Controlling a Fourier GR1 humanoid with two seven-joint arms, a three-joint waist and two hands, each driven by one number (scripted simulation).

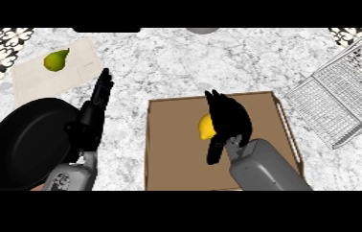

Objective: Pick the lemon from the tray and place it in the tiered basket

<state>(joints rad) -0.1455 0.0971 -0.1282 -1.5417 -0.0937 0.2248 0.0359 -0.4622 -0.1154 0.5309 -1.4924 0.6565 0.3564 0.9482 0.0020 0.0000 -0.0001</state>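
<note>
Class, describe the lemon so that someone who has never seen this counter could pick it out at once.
Start at the brown tray in the middle of the counter. On it, half hidden under the right hand, lies the lemon. It is yellow and the only fruit on the tray; the green pear sits on the pale board far left.

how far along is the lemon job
Done: the black right hand is on the yellow lemon, covering part of it. In hand: the grasp; the lemon sits over the flat brown tray, and whether it is gripped cannot be told. Left: the lift and the carry to the grey wire tiered basket at the right. The black left hand rests open left of the tray.
</note>
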